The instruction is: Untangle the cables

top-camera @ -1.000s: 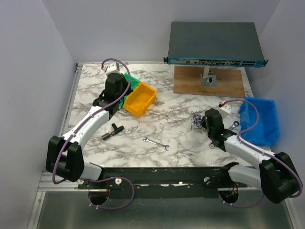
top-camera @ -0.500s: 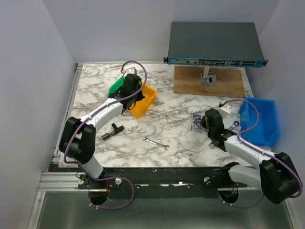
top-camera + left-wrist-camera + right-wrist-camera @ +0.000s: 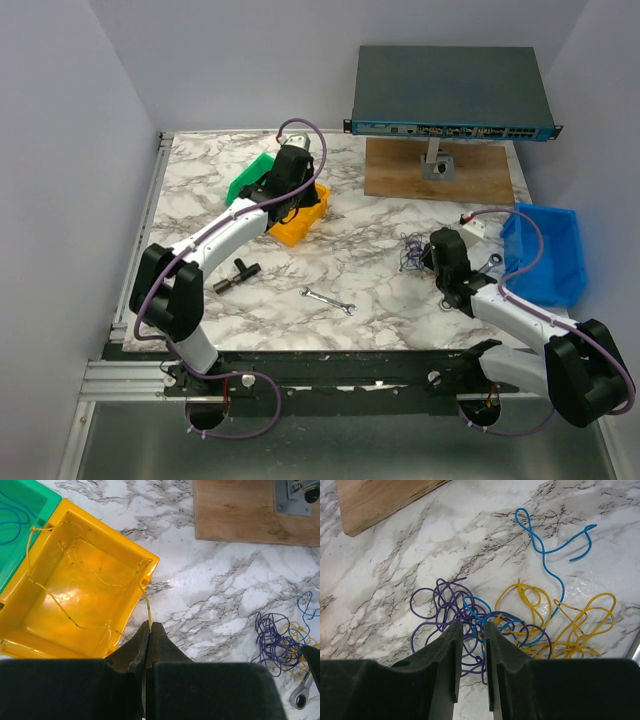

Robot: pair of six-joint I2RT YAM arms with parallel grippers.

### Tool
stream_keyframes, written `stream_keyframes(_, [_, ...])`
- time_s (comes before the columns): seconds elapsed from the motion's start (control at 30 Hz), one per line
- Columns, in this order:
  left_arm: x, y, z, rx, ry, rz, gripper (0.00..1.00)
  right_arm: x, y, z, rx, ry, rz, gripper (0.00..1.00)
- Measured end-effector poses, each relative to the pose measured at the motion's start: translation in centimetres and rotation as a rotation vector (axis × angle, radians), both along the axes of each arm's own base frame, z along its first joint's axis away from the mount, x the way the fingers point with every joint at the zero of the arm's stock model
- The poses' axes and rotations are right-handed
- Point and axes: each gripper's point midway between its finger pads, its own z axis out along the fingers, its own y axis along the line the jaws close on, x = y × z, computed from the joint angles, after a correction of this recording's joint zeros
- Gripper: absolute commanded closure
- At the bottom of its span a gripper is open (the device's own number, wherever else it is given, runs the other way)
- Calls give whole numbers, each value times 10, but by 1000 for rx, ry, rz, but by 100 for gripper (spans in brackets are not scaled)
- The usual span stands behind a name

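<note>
The cables (image 3: pixel 411 250) lie as a small tangle of purple, blue and yellow wires on the marble table; the tangle also shows in the right wrist view (image 3: pixel 492 615) and the left wrist view (image 3: pixel 272 640). My right gripper (image 3: pixel 470 625) is narrowly open, its tips just above the tangle's purple and blue loops; in the top view (image 3: pixel 425 256) it sits beside the bunch. My left gripper (image 3: pixel 150 625) is shut on a thin yellow wire (image 3: pixel 144 592) that trails into the yellow bin (image 3: pixel 95 605). It hovers at that bin's right edge (image 3: pixel 300 198). A blue wire (image 3: pixel 12 517) lies in the green bin (image 3: pixel 30 500).
A small wrench (image 3: pixel 328 300) and a black T-shaped part (image 3: pixel 238 272) lie on the front of the table. A blue bin (image 3: pixel 548 250) stands at the right edge. A network switch (image 3: pixel 450 90) sits on a stand over a wooden board (image 3: pixel 440 175) at the back.
My left arm has swung right, from over the green bin to the right side of the yellow bin. The right arm and the tangle have not moved.
</note>
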Motion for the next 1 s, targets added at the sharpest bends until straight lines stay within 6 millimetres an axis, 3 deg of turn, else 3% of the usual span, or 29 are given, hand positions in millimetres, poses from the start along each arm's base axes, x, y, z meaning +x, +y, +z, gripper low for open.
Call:
stream_keyframes(0.4, [-11,3,40,-26,-46,-27,100,0,0,0,0,1,0,70])
stream_keyframes(0.7, [-13,5,48,-124,-10,-35,100,0,0,0,0,1,0,70])
stream_keyframes(1.0, [25,74,34,-184,26,144,100,0,0,-1,-1,2,0,70])
